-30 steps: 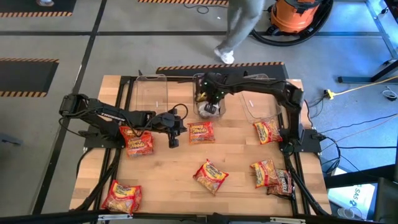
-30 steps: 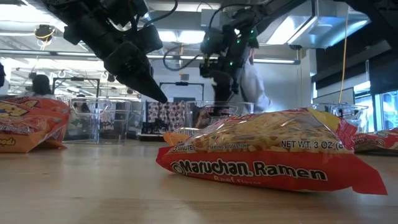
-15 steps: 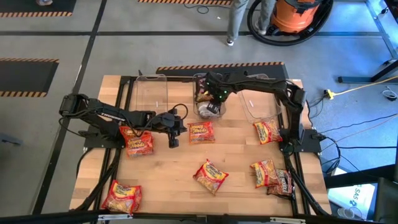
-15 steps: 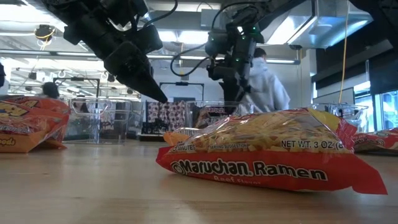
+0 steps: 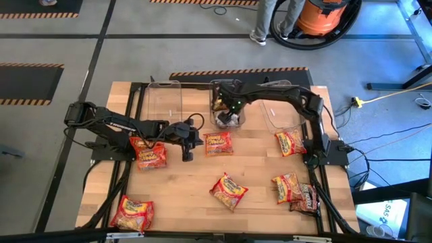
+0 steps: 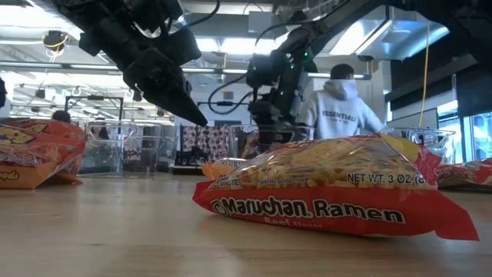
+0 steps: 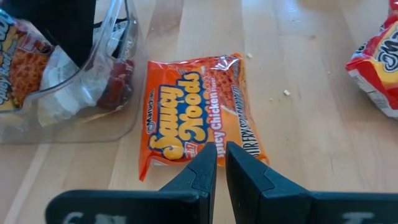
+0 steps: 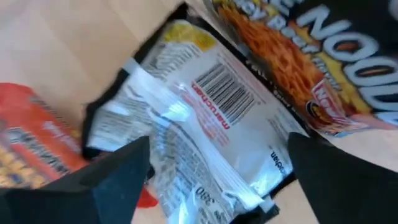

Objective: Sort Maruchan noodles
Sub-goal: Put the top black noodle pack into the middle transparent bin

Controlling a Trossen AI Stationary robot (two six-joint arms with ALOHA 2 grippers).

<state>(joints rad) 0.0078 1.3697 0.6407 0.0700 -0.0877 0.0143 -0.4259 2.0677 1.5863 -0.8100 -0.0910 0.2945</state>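
Observation:
Several Maruchan noodle packets lie flat on the wooden table: an orange one (image 5: 217,143), a red one (image 5: 148,154), others (image 5: 228,190) (image 5: 290,142) and a dark one (image 5: 307,198). My right gripper (image 5: 229,113) is open over the middle clear bin (image 5: 237,121). Below its spread fingers a white packet lies barcode side up (image 8: 211,118) on a dark packet (image 8: 336,56). My left gripper (image 7: 216,163) hovers shut above the near edge of the orange packet (image 7: 189,115), clear of the table (image 6: 194,117).
Two more clear bins stand at the back, left (image 5: 165,101) and right (image 5: 280,116) of the middle one. A red packet (image 5: 131,212) lies at the near left corner. A large packet (image 6: 338,192) fills the low view. A person (image 6: 346,108) stands beyond the table.
My right gripper has opened over the middle bin. A person has walked past behind the table.

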